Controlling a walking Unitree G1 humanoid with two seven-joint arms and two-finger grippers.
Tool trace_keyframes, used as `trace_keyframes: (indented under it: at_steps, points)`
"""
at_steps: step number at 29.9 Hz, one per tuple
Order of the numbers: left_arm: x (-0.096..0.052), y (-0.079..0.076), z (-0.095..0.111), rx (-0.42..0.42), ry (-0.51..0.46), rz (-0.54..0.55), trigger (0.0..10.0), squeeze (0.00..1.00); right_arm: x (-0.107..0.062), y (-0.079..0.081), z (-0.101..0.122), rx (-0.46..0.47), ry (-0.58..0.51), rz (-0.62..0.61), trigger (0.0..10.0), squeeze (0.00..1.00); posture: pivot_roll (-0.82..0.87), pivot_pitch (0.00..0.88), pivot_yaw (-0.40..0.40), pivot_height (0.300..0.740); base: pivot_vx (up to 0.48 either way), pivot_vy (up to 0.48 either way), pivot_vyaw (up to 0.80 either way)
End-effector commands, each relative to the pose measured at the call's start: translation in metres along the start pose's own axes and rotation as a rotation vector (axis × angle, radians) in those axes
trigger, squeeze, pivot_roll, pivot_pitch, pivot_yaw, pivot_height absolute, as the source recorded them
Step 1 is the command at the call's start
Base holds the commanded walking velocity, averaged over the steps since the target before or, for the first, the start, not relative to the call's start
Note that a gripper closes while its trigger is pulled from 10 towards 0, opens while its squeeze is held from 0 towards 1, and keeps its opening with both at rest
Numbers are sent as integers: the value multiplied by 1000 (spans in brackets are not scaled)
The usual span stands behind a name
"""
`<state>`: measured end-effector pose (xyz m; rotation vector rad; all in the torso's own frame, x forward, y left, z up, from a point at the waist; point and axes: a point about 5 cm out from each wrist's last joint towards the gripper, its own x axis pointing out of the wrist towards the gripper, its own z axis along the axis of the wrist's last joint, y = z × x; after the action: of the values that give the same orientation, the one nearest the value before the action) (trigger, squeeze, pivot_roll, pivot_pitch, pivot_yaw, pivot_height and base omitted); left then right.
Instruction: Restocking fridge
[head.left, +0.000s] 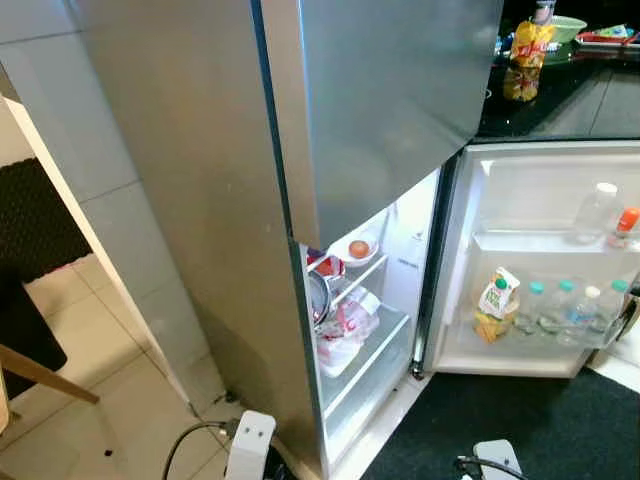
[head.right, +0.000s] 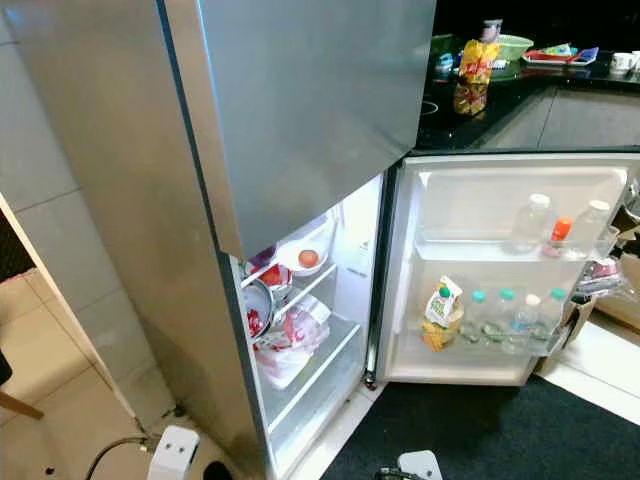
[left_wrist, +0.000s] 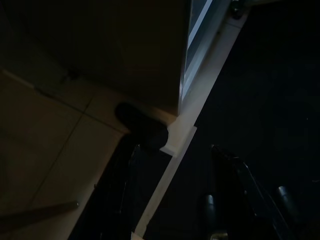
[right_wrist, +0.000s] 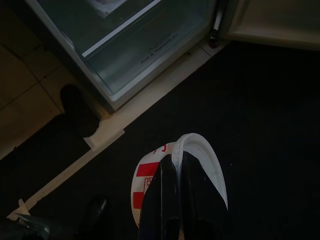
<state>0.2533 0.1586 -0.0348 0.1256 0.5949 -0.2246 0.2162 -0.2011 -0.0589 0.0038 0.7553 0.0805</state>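
The steel fridge (head.left: 210, 200) stands before me with its lower door (head.left: 545, 260) swung open to the right. Its shelves hold a bowl with a round reddish item (head.left: 358, 248), a metal pot (head.left: 320, 297) and plastic bags (head.left: 345, 330). The door racks carry a juice carton (head.left: 497, 303) and several water bottles (head.left: 567, 308). My right gripper (right_wrist: 174, 159) hangs low over the black mat, shut on the rim of a white tub with a red label (right_wrist: 205, 167). My left gripper (left_wrist: 175, 160) hangs in shade by the fridge's bottom corner, its fingers (left_wrist: 239, 175) apart and holding nothing.
A black mat (head.left: 520, 420) lies in front of the fridge. Beyond the door is a dark counter with a yellow snack bag (head.left: 527, 55) and dishes. Tiled floor, a cable (head.left: 190, 440) and a wooden leg (head.left: 45, 380) are on the left.
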Motion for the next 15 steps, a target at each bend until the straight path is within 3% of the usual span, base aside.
trace_keyframes:
  at_steps: [1,6,15]
  points:
    - [-1,-2,-7,1,32,1,10000,0,-1,1,-6,13,14,0,10000,0,-73,88,47,740,0,0,0]
    - [-1,-2,-5,9,24,-14,10000,0,-2,1,-6,18,13,2,10000,0,-75,90,51,740,0,-61,0]
    - [-1,-1,-5,-14,23,-1,10000,0,-1,2,-5,19,8,6,10000,0,-73,93,49,740,0,-480,0]
